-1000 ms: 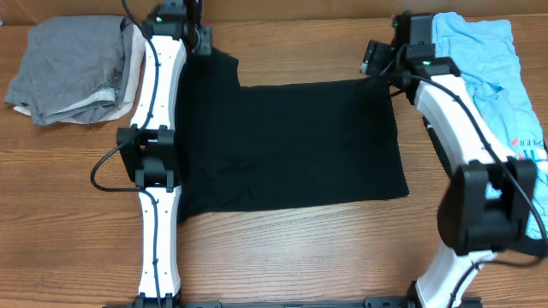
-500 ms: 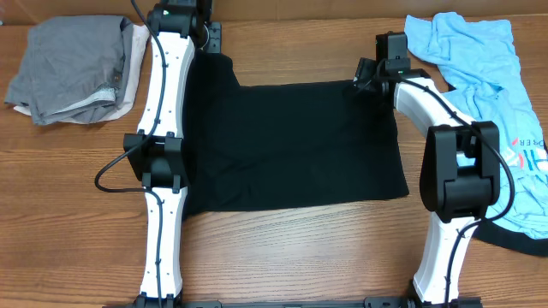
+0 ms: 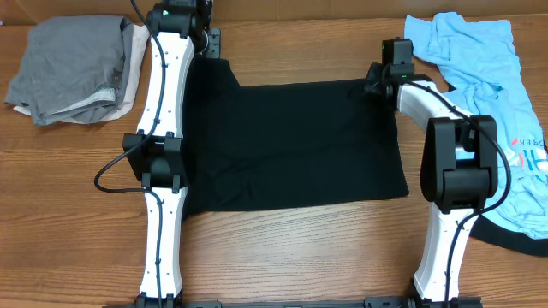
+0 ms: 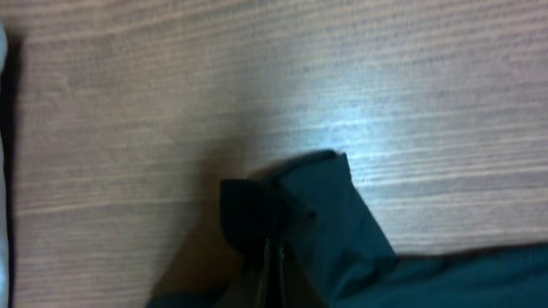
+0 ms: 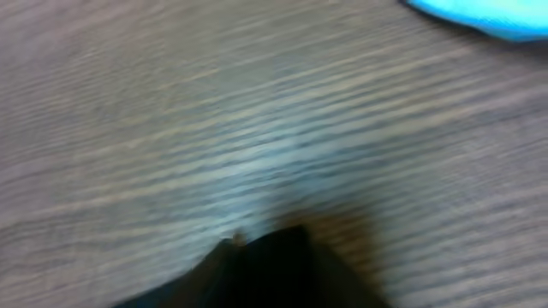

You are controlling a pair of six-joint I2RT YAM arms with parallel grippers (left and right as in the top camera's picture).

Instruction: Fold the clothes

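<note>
The black T-shirt (image 3: 291,145) lies spread flat across the middle of the table. My left gripper (image 3: 208,50) is at its far left corner, shut, with a peak of black cloth (image 4: 342,222) pinched between the fingers (image 4: 274,257). My right gripper (image 3: 374,79) sits on the far right corner. The right wrist view is blurred: a dark peak of the black T-shirt (image 5: 265,265) rises at the bottom centre, and I cannot make out the fingers there.
A light-blue garment (image 3: 479,60) lies crumpled at the far right, its edge showing in the right wrist view (image 5: 488,13). A grey garment (image 3: 68,64) lies on an off-white one (image 3: 128,77) at the far left. Dark cloth (image 3: 514,239) pokes out under the blue one.
The right arm has swung inward, uncovering the light-blue garment, and its gripper has come down onto the shirt's far right corner. The left arm has barely moved.
</note>
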